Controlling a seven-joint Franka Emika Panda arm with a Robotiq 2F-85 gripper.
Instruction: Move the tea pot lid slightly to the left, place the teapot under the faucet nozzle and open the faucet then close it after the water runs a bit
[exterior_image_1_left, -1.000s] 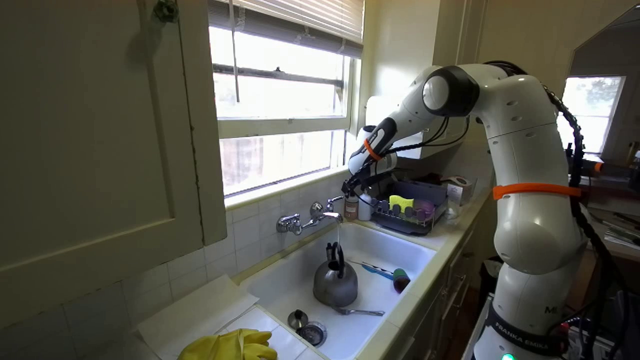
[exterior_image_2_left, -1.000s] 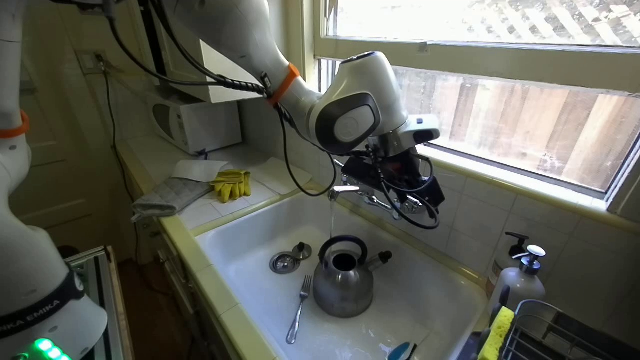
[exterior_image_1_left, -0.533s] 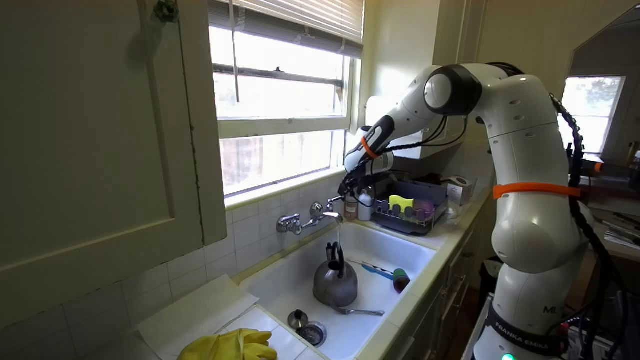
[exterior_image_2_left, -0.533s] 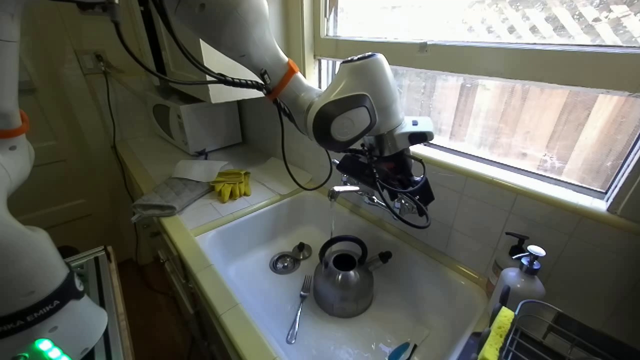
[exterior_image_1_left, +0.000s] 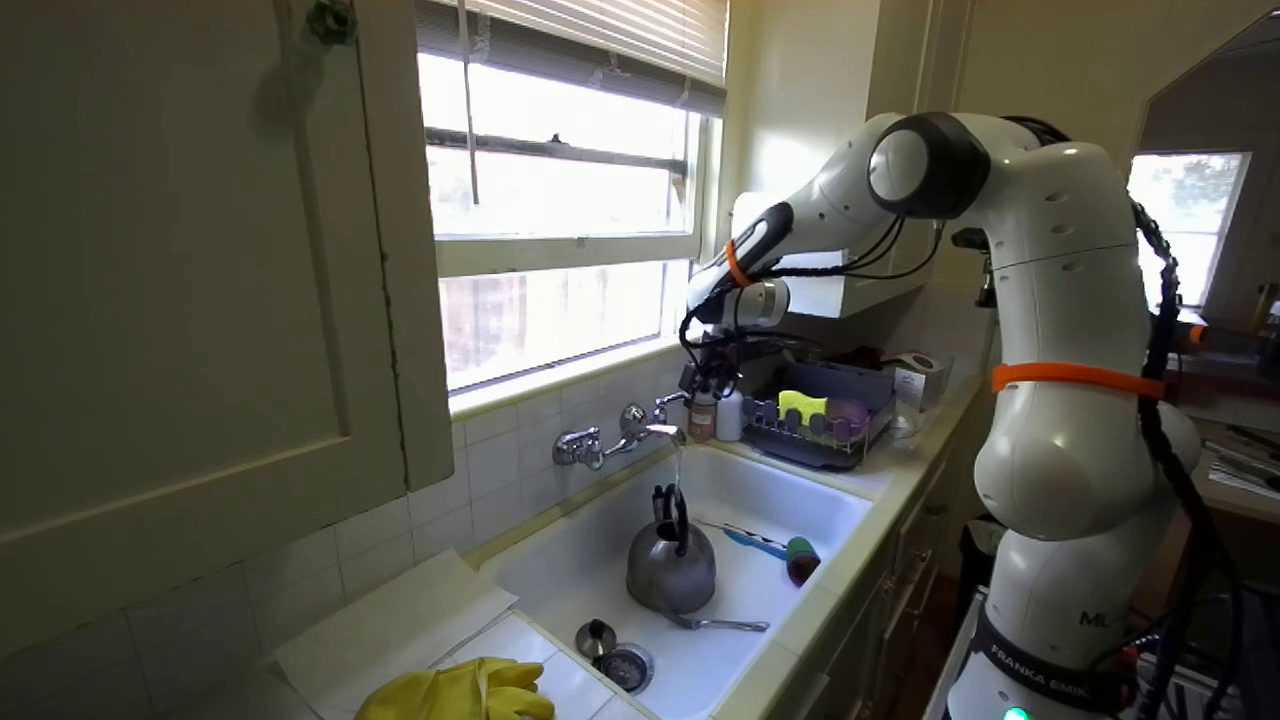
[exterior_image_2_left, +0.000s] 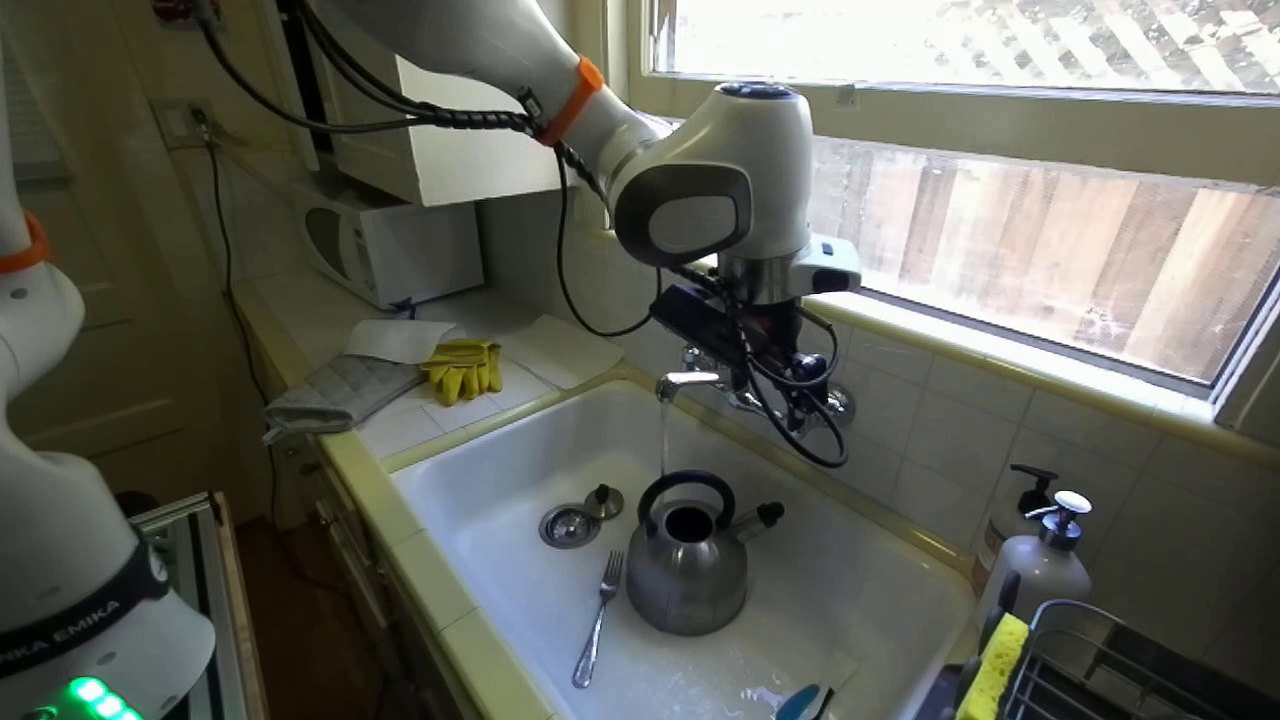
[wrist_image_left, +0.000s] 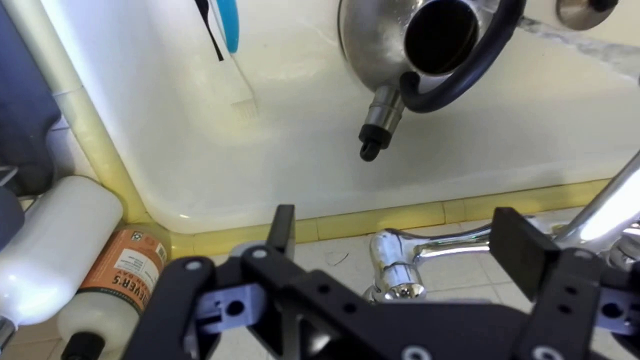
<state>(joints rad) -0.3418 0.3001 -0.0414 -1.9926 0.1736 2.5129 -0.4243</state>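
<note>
Your gripper (wrist_image_left: 395, 220), hard to make out in both exterior views, shows its jaws apart in the wrist view, which crops the teapot (wrist_image_left: 384, 52) beyond them.

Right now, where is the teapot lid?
In an exterior view, the teapot lid lies in the sink, to the left of the teapot and at the edge of the drain.

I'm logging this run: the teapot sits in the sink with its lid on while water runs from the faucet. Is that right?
Not quite: the lid is off, lying next to the drain, as both exterior views show. The teapot does sit in the sink, and water runs from the faucet.
</note>
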